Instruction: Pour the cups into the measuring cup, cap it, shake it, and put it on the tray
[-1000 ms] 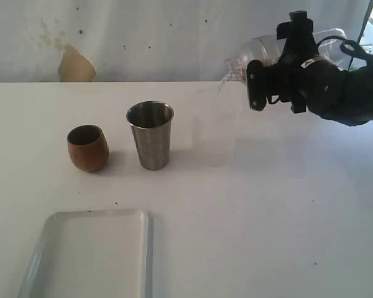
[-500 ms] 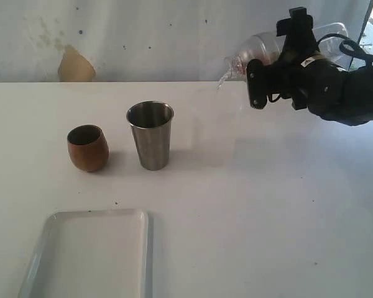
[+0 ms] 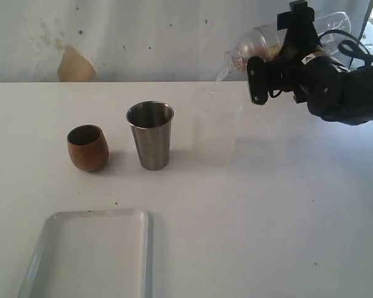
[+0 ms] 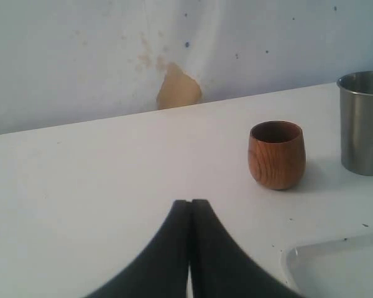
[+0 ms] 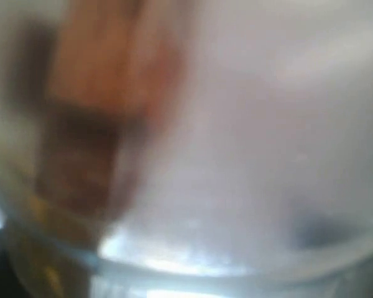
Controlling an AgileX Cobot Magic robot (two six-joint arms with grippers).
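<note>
Item: tall clear plastic bottle [image 3: 261, 45], tipped almost onto its side and held in the air above the far right of the white table [image 3: 267, 205]. The black right gripper [image 3: 275, 49] is clamped on either side of it. In the right wrist view it shows only as a blur.

Small rounded brown wooden cup [image 3: 87, 148] and taller tapered stainless-steel tumbler [image 3: 151, 135]: upright, side by side, not touching.

Flat white rectangular tray [image 3: 93, 254]: at the near edge, in front of both.

Left gripper [image 4: 190, 214]: jaws pressed together, holding nothing.

Big white table [image 3: 267, 217], pale grey-blue wall [image 3: 143, 31] behind it; tan patch [image 3: 74, 65] low on the wall, small dark spots [image 3: 81, 31] above the patch; bright daylight far right of it
</note>
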